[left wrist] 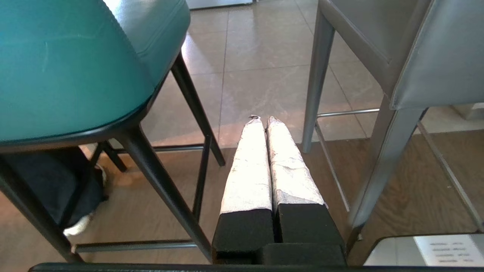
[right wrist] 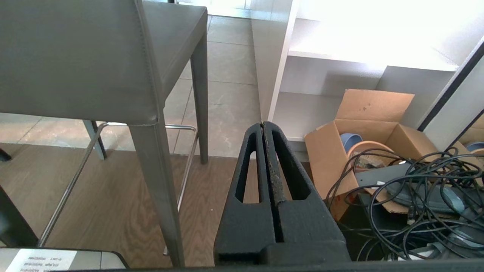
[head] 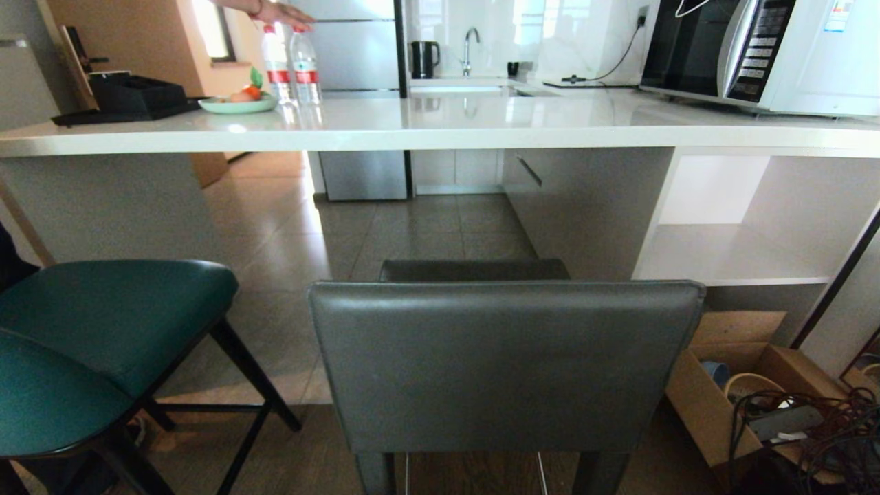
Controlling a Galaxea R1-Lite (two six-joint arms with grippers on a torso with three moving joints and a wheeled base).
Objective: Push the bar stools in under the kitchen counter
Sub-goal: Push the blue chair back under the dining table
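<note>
Head view: grey stool, teal stool before counter; both grippers closed, empty; labels unreadable.

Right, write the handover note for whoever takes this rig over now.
Left gripper: shut, empty, low between the two stools.
Right gripper: shut, empty, low beside the grey stool, on its right.
Grey stool: straight ahead, seat short of the kitchen counter.
Teal stool: to the left, also out from the counter.
Done: nothing, neither stool is pushed in.
Left: push both under. Mind the cardboard box and cables on the right.
</note>
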